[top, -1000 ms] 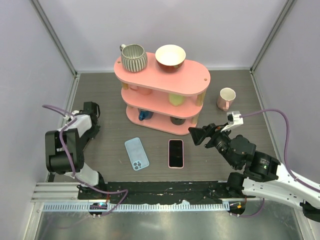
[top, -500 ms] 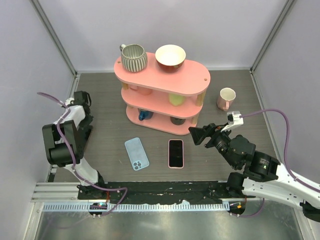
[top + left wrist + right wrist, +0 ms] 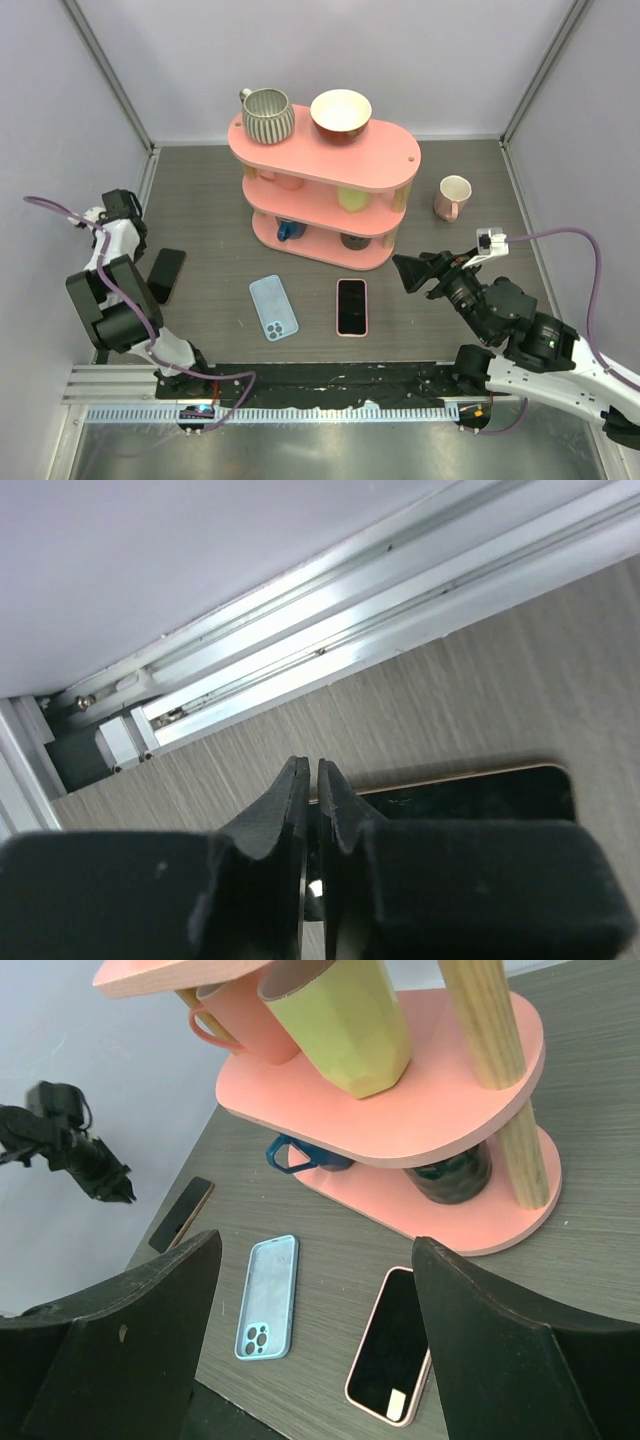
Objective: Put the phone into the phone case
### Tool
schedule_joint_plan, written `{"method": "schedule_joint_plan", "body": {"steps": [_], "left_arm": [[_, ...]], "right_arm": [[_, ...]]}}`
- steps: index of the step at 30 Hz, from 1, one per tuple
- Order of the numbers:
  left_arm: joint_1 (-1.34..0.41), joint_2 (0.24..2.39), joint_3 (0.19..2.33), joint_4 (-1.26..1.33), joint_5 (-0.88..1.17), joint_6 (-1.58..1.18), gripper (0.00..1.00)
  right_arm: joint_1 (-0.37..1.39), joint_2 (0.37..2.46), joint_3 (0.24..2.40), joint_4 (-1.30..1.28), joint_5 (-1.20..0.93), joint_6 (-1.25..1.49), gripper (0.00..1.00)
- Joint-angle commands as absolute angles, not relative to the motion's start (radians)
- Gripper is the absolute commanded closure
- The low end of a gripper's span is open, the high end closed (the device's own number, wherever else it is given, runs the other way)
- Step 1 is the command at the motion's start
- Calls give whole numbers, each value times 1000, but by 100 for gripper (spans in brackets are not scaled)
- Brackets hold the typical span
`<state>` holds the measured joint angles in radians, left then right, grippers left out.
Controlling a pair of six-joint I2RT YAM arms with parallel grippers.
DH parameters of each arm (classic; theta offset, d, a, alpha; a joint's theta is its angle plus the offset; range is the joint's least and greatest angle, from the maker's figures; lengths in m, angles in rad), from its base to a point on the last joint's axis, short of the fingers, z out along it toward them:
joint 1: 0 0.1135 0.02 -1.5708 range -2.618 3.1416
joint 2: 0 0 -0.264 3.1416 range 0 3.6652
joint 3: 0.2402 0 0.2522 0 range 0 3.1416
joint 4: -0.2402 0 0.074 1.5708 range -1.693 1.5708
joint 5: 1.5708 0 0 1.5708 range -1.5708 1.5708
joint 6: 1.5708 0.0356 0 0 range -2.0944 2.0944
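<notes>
A light blue phone case (image 3: 274, 308) (image 3: 268, 1295) lies open side up at the front middle of the table. A bare black phone (image 3: 166, 274) (image 3: 182, 1214) (image 3: 480, 790) lies flat near the left wall. A second phone in a pink case (image 3: 351, 306) (image 3: 392, 1345) lies right of the blue case. My left gripper (image 3: 128, 208) (image 3: 311, 770) hovers by the left wall just beyond the black phone, its jaws a thin slit apart and empty. My right gripper (image 3: 408, 270) (image 3: 315, 1245) hangs wide open and empty, right of the pink-cased phone.
A pink three-tier shelf (image 3: 330, 160) stands behind the phones, holding a ribbed mug (image 3: 267, 115), a bowl (image 3: 341, 114) and more cups on its lower tiers. A pink mug (image 3: 453, 197) stands at the right. A metal rail (image 3: 330, 630) runs along the left wall.
My left arm has swung out towards the left wall, uncovering the black phone on the table, and its jaws have parted slightly. My right gripper has shifted a little to the right.
</notes>
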<state>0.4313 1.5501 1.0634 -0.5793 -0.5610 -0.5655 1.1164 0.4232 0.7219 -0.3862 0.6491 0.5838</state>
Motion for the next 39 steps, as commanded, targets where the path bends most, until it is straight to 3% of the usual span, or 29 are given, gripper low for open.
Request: {"method": "schedule_joint_plan", "body": {"steps": [1,3,29,39], "left_arm": [[434,1598,1074,-579,-593,-526,93],[433,1586,1058,-539,-568,-505,100],[431,1735,1040,-624,-462,-520,100],[396,1626,936,-644,-252,-551,100]], "right_arm": [[1117,365,773,-411,689,558,17],[1117,350,782,-434,693,557,17],[1117,299,784,-502,647,646,18],[1118,311,775,-479,627,655,18]]}}
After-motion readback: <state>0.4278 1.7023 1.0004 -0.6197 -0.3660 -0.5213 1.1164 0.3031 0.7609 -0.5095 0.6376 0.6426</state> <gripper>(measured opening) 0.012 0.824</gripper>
